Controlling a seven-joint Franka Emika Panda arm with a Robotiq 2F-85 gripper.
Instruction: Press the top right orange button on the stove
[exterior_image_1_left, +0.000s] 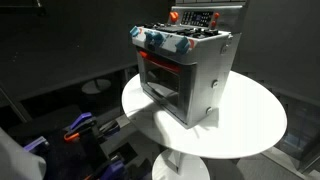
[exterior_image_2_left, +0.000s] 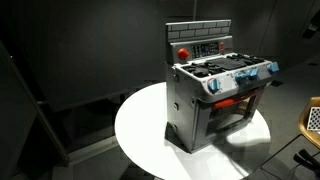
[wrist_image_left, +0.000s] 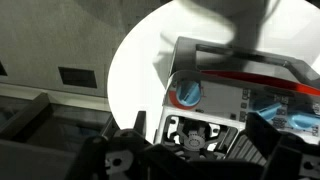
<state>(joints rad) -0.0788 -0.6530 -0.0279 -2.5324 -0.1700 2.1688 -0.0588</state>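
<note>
At the 3 o'clock end of the upright back panel, in an exterior view, sits the orange button (exterior_image_2_left: 183, 53). The panel stands on the rear of the toy stove (exterior_image_2_left: 215, 100), above a row of blue knobs (exterior_image_2_left: 245, 78). The stove stands on a round white table (exterior_image_2_left: 140, 130). In the wrist view the gripper (wrist_image_left: 197, 135) comes in at 6 o'clock, well apart from the button. Its fingers are spread wide and hold nothing.
</note>
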